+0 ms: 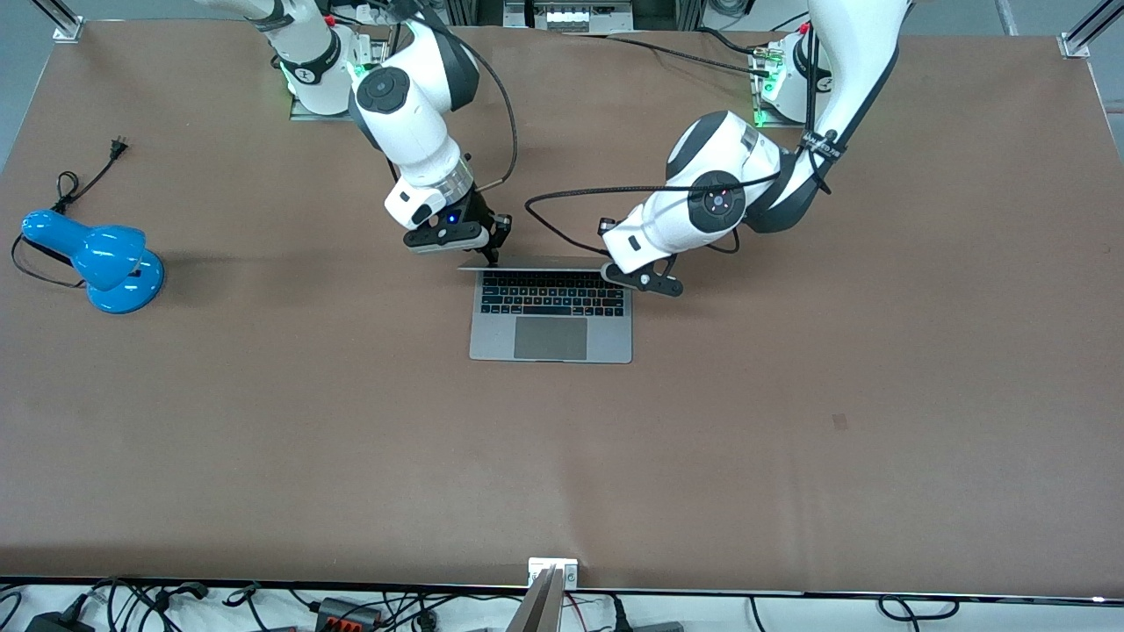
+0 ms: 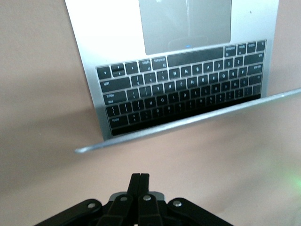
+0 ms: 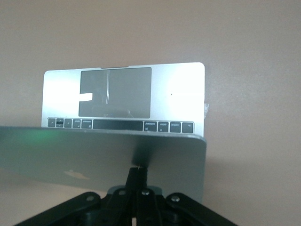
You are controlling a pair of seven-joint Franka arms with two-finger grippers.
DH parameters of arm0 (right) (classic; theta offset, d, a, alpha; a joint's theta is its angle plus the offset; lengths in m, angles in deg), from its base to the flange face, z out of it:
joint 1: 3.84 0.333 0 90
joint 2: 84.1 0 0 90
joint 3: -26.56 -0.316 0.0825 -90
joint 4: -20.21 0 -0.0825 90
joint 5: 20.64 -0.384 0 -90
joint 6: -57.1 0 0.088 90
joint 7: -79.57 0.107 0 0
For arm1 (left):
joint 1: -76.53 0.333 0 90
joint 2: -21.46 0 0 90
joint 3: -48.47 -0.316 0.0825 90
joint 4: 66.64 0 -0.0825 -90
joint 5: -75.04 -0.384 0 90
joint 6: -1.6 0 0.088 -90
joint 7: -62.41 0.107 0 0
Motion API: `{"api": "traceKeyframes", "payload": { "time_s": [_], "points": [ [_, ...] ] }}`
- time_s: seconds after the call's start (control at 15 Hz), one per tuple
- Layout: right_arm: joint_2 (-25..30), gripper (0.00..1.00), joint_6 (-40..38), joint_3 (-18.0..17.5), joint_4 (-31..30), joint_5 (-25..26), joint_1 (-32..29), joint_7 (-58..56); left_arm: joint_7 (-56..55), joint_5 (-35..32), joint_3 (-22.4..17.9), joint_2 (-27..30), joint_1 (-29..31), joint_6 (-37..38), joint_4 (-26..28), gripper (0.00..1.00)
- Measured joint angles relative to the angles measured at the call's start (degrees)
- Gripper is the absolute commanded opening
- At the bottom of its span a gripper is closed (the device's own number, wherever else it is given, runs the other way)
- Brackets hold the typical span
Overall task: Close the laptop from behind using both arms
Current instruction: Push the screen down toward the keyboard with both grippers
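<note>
At table centre, open laptop (image 1: 551, 314), right gripper (image 1: 492, 256) together touching its lid, left gripper (image 2: 139, 182) together beside lid

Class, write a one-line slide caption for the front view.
Both grippers shut, the right meets the open laptop's lid, the left is beside it.

White shells with black joint bands are seen on both arms (image 1: 421, 132); black cables are looped alongside, and black hands (image 1: 457, 235) are fitted.

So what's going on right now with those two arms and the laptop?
Right gripper shut, fingertips on the lid's back. Left gripper shut, at the lid's other corner. Laptop open, lid upright. Blue lamp far off, nothing in the way.
</note>
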Motion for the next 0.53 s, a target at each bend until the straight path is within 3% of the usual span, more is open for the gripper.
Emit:
{"api": "traceKeyframes", "payload": {
  "time_s": [0.53],
  "points": [
    [-4.99, 0.0, 1.34, 0.1, 3.57, 0.06, -1.04, -0.1, -0.69, -3.58, -0.07, -6.27, 0.02, -0.1, -4.97, 0.0]
  ]
}}
